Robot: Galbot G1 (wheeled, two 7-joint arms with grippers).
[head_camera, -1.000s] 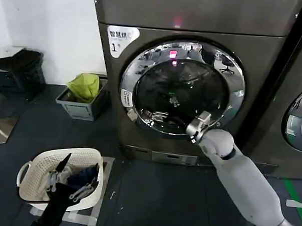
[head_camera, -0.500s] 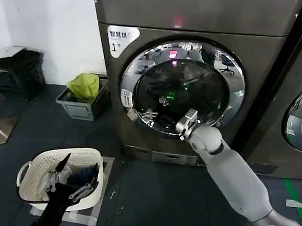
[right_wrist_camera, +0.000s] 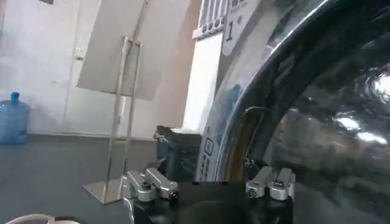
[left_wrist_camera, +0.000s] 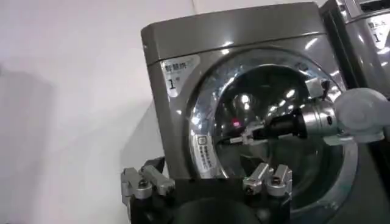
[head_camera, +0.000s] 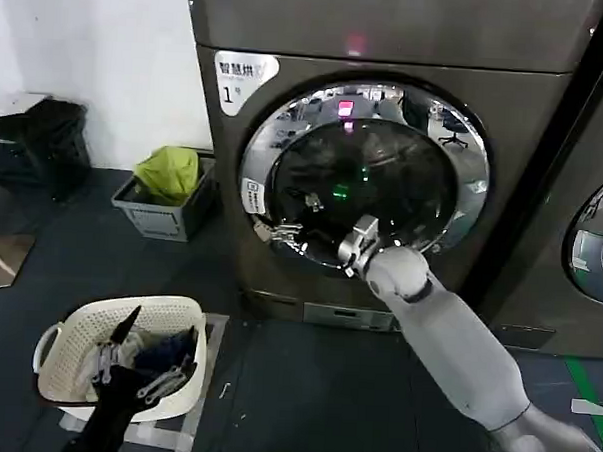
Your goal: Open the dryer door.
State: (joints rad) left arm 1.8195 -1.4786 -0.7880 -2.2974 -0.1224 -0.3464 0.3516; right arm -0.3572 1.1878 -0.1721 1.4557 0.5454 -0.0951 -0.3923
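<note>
The dryer door (head_camera: 364,179), round with a chrome rim and dark glass, lies flat against the front of the machine labelled "1" (head_camera: 227,91). My right gripper (head_camera: 286,230) reaches across the lower glass to the door's left rim, jaws open with nothing between them. Its wrist view looks along the curved rim of the dryer door (right_wrist_camera: 329,109) past the right gripper (right_wrist_camera: 210,182). My left gripper (head_camera: 121,343) hangs open over the laundry basket, low on the left. From the left gripper (left_wrist_camera: 207,182) I see the dryer door (left_wrist_camera: 268,97) and the right gripper (left_wrist_camera: 237,139) at its rim.
A white laundry basket (head_camera: 77,326) holding dark clothes sits on the floor front left. By the wall stand a grey crate with a green bag (head_camera: 169,175) and a black bin (head_camera: 35,139). A neighbouring machine (head_camera: 596,239) is at the right.
My right gripper has slid leftward across the lower glass, to the door's left rim. The door and the left arm have not moved.
</note>
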